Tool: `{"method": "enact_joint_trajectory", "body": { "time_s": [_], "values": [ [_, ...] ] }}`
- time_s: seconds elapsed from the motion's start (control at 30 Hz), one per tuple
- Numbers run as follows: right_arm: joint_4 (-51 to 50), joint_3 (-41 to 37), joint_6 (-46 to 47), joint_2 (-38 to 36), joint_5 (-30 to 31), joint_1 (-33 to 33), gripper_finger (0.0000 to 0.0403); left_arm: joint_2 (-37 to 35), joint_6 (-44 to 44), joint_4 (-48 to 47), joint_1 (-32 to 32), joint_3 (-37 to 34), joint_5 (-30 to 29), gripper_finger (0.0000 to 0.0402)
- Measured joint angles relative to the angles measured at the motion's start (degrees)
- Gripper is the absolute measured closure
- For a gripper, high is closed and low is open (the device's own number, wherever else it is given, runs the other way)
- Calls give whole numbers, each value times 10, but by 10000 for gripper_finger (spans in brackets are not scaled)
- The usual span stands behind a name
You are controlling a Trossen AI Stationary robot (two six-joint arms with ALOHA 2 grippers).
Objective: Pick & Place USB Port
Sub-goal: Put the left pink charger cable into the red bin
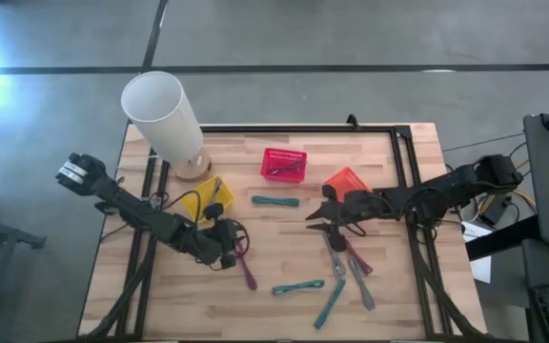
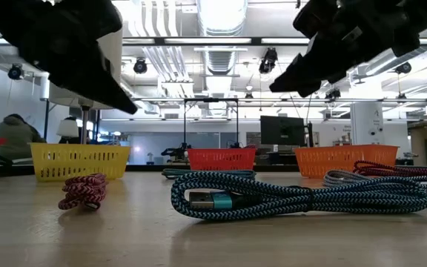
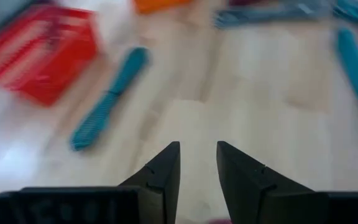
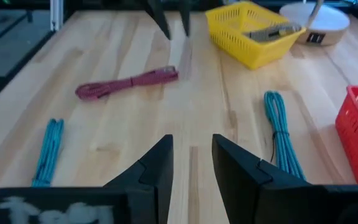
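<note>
**Across the table: cables mostly still loose, both grippers empty**

At nine o'clock on the table sits our left gripper (image 1: 225, 250), well above the wood just beside the yellow basket (image 1: 201, 200), its fingers narrowly parted with nothing between them. A maroon cable (image 1: 247, 270) lies right next to it, toward five o'clock — we judge this the likeliest next pick. The yellow basket already holds a greyish cable (image 4: 271, 34), and something dark lies in the red basket (image 1: 284, 164) at twelve o'clock, so we take the sorting as begun but far from finished.

Moving toward the centre, a teal cable (image 1: 274, 201) lies near the red basket, and two more teal ones (image 1: 298, 286) rest toward six o'clock, untouched.

At three o'clock, our right gripper (image 1: 318, 215) reaches in beside the orange basket (image 1: 347, 180), its fingers slightly apart and holding nothing — a cluster of grey and maroon cables (image 1: 351, 259) lies just below it.
</note>
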Motion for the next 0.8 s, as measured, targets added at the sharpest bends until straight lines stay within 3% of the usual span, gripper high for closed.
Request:
{"method": "enact_joint_trajectory", "body": {
  "time_s": [0.13,0.33,0.6,0.8],
  "values": [
    [2,1,-1,7,0,0,294,6,73,21,-1,0,102,293],
    [0,3,-1,17,0,0,300,21,80,23,1,12,194,293],
    [0,3,-3,16,0,0,309,59,92,25,9,20,234,289],
    [0,3,-3,17,0,0,307,90,121,25,16,25,245,241]
  ]
}}
